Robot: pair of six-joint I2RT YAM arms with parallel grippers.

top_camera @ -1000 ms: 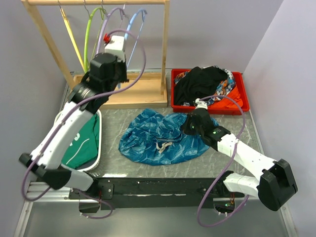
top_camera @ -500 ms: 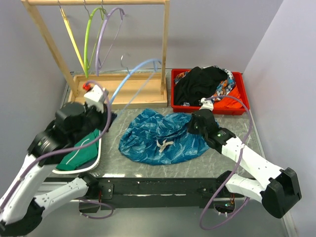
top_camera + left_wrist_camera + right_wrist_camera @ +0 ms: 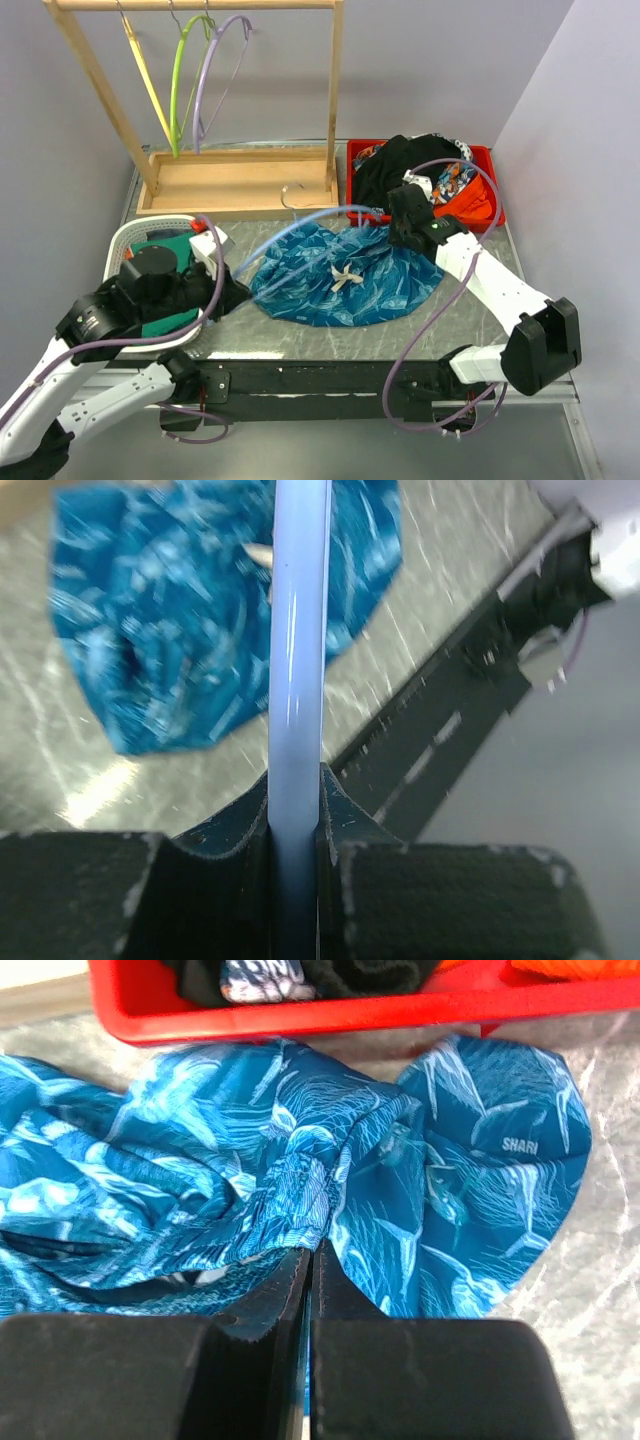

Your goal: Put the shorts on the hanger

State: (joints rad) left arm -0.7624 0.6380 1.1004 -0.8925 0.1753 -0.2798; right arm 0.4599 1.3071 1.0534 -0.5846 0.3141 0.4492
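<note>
my left gripper (image 3: 295, 815) clamps the light-blue hanger (image 3: 298, 630), which runs up mid-frame; my right gripper (image 3: 310, 1272) pinches a fold of the blue shorts (image 3: 230, 1150) below the red bin (image 3: 330, 1012).

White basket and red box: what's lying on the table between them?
The blue shorts lie spread between the white basket and the red box, with the light-blue hanger reaching over them. The top view shows it.
</note>
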